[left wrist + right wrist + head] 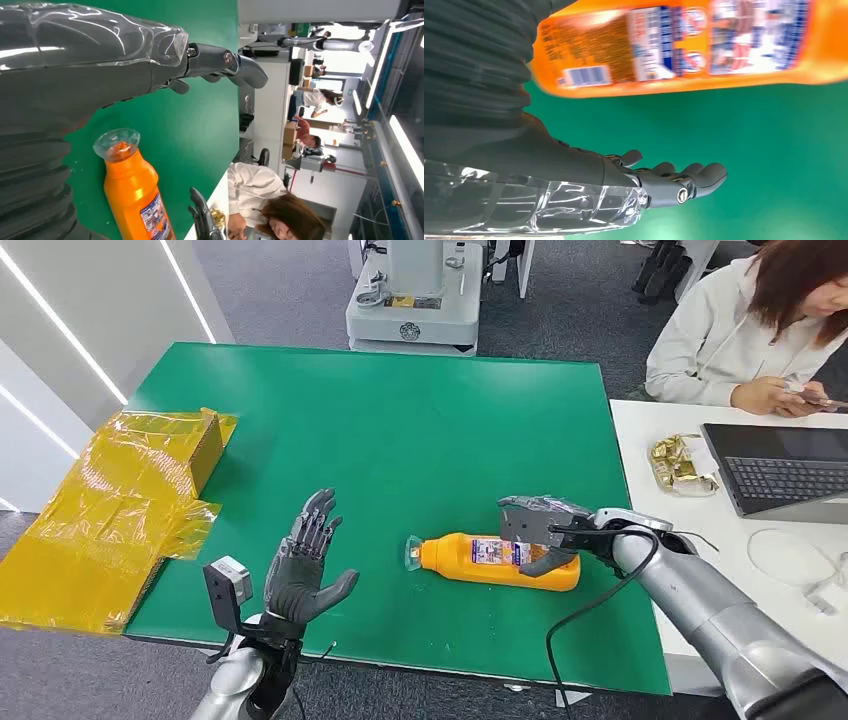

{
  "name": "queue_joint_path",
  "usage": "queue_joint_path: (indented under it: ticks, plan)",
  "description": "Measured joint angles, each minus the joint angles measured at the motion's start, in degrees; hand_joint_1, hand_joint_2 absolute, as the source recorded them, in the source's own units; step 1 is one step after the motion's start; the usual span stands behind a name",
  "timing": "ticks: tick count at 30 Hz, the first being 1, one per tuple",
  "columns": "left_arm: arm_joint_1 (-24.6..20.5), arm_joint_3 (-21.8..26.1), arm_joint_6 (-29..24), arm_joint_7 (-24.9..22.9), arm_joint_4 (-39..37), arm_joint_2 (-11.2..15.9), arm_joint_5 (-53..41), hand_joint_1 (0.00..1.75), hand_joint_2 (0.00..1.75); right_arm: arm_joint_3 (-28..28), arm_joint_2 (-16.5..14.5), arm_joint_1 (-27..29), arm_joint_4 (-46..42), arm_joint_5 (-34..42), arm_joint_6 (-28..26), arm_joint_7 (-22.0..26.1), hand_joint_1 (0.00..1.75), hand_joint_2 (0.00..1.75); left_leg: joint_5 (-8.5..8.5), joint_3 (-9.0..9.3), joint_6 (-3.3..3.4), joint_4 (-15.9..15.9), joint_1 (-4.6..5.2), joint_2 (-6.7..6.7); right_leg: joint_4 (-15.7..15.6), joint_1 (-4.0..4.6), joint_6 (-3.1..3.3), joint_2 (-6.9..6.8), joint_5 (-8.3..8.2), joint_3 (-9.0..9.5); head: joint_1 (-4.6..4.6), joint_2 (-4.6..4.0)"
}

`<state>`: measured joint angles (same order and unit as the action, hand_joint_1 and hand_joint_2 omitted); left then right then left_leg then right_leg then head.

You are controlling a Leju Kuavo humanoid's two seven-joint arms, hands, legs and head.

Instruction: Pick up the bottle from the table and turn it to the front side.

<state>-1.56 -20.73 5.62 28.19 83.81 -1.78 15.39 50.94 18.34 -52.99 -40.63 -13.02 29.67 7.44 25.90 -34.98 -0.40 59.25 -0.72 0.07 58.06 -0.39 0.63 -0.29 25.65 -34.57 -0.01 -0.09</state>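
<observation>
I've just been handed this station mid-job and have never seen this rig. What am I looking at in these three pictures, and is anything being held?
This is a two-armed humanoid robot with many-fingered hands. The wide picture is from its head, looking down at a green table. The other two come from cameras at its wrists and are turned sideways.

An orange bottle lies on its side on the table, clear cap pointing toward the left hand, which hovers open, palm sideways, holding nothing. The right hand is over the bottle's label end; its wrist view shows the fingers apart from the bottle, so it is not gripped yet.

A yellow-wrapped box sits at the table's left edge. A person sits at a neighbouring white desk.
</observation>
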Motion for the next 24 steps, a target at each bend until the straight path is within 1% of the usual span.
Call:
queue_joint_path:
  ticks: [5,10,15,24]
  plan:
    - [-0.4,0.4,0.9,-0.4,-0.5,0.2,1.6,0.00,1.75,3.2,0.7,-2.2,0.0,0.0,2.0,-0.9,0.00,1.75,0.00,0.00,0.00,0.0,-0.01,0.00,0.0,0.00,0.00,0.00,0.00,0.00,-0.01,0.00]
    - [-1.2,0.9,1.1,-1.2,-1.2,0.1,2.8,0.00,1.75,7.5,0.4,-5.0,0.5,1.0,3.6,-2.6,0.00,1.75,-0.01,0.01,-0.01,0.0,-0.02,0.00,0.0,0.01,0.01,0.00,0.00,0.00,-0.01,0.00]
    - [-1.2,1.1,1.0,-1.2,-1.4,0.1,2.6,0.00,1.75,10.8,0.0,-6.2,1.8,2.1,2.8,-2.2,0.00,1.75,0.00,0.00,-0.01,0.0,-0.02,-0.01,0.0,0.02,0.01,-0.01,0.00,0.00,-0.01,0.00]
    - [-1.0,2.2,0.7,-1.1,-1.5,0.1,1.4,0.00,1.75,15.3,-0.1,-6.0,4.2,2.8,-0.4,-0.1,0.00,1.75,0.00,-0.01,0.00,0.0,-0.01,-0.02,0.0,0.00,0.00,-0.03,0.00,0.00,0.00,0.00]
